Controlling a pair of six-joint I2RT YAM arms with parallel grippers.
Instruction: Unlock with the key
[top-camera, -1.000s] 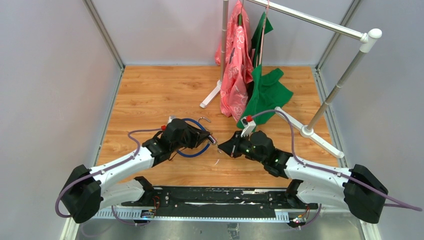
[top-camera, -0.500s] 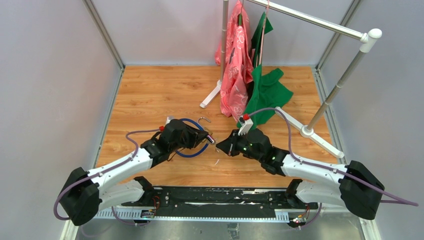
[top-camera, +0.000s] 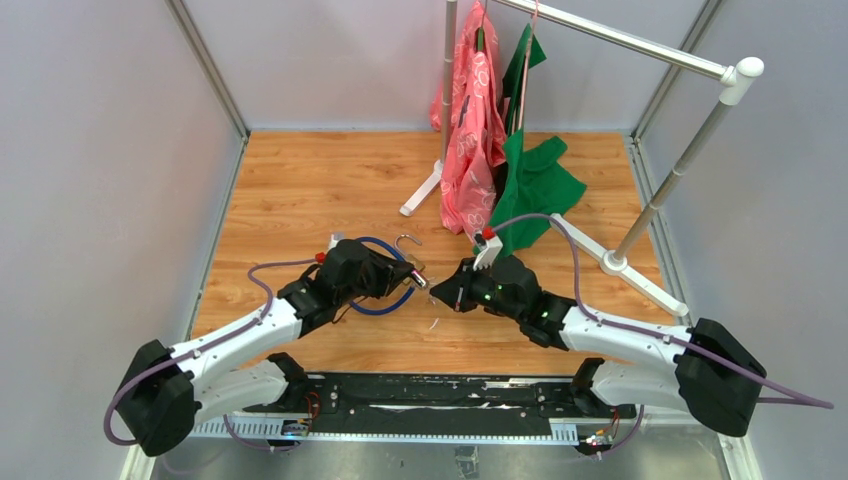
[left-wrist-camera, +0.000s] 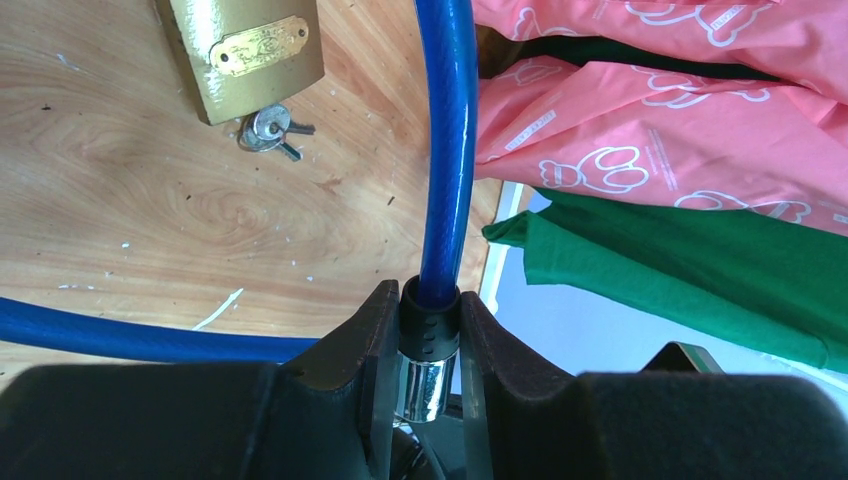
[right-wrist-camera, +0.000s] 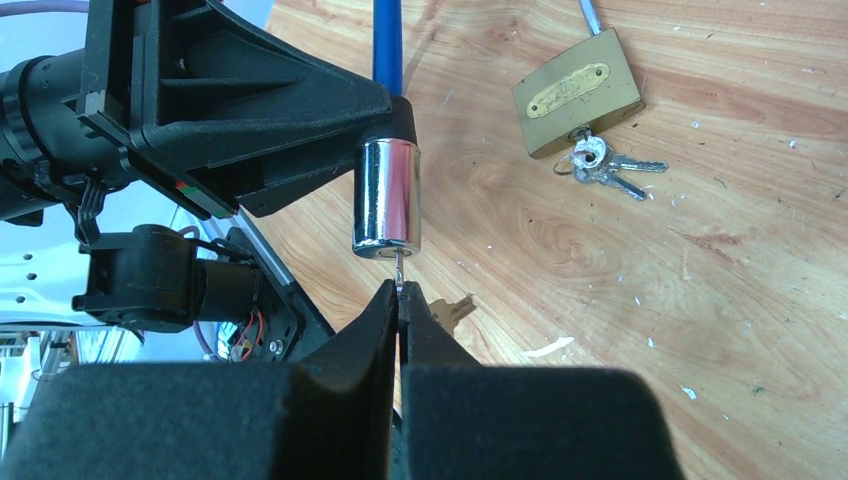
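A blue cable lock (left-wrist-camera: 447, 150) ends in a black collar and a chrome cylinder (right-wrist-camera: 387, 195). My left gripper (left-wrist-camera: 428, 300) is shut on that collar and holds the cylinder off the table, as the top view (top-camera: 415, 278) also shows. My right gripper (right-wrist-camera: 399, 290) is shut on a thin key (right-wrist-camera: 399, 268). The key's blade sticks out of the fingertips and its tip meets the cylinder's end face. In the top view the right gripper (top-camera: 438, 292) sits just right of the left one, nearly touching it.
A brass padlock (right-wrist-camera: 578, 92) with a bunch of keys (right-wrist-camera: 600, 165) in it lies on the wooden floor just beyond the cable. A clothes rack (top-camera: 620, 262) with a pink garment (top-camera: 475, 140) and a green one (top-camera: 535, 185) stands at the back right.
Both arms have shifted slightly left. The right gripper has moved along with the left one, keeping the key at the cylinder. Both grips are unchanged.
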